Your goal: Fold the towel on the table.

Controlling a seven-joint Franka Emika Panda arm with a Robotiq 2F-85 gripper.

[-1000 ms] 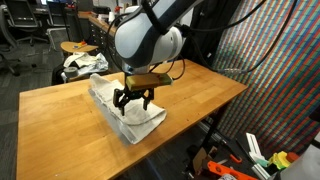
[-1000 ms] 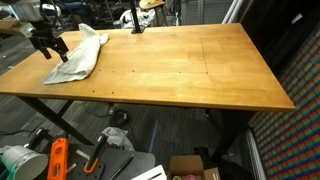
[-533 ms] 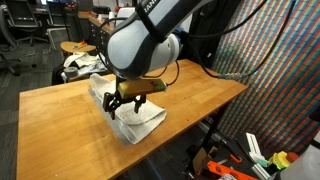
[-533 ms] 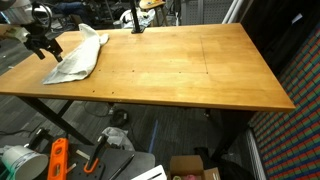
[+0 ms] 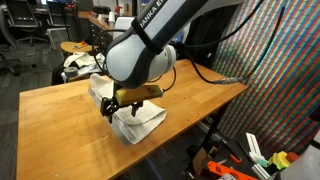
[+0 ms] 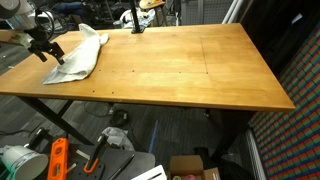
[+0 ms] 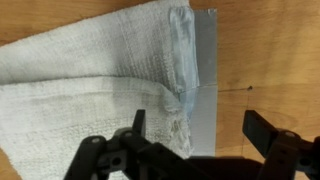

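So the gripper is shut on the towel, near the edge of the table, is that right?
Not quite. The gripper is open, not shut on the towel. The wrist view shows its jaws spread wide over the cloth, holding nothing. The rest stands: in an exterior view the towel lies near the edge of the table.

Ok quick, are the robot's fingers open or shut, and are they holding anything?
The fingers: open, holding nothing, spread over the towel.
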